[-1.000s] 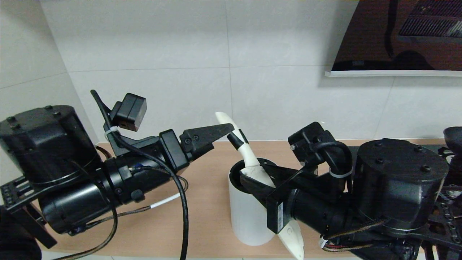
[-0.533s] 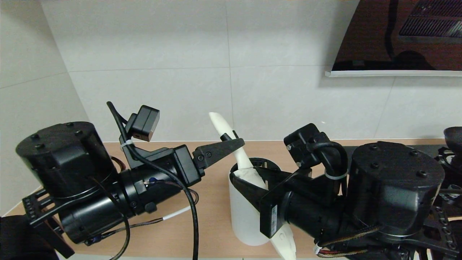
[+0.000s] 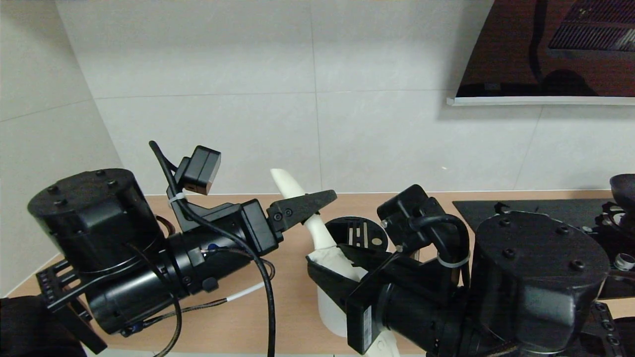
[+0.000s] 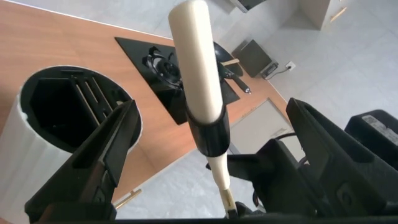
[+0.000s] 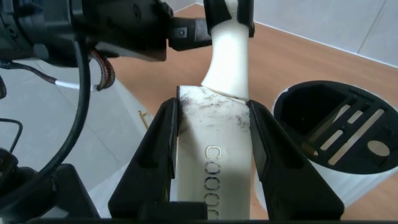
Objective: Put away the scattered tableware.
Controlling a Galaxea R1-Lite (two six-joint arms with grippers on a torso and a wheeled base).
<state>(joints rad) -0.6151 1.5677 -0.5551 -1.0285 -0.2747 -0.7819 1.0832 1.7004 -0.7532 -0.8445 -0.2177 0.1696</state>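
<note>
Lettered spatula [image 3: 316, 229] now left of holder [image 3: 332, 312]

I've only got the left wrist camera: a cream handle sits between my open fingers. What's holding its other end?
Observer: The right gripper is shut on the spatula, clamping its flat white blade.
Operator: Is that blade inside the holder yet?
Observer: No. The whole blade is outside the holder, which stands beside it.
Operator: Anything on the blade?
Observer: Dark smudges near where it narrows into the handle.
</note>
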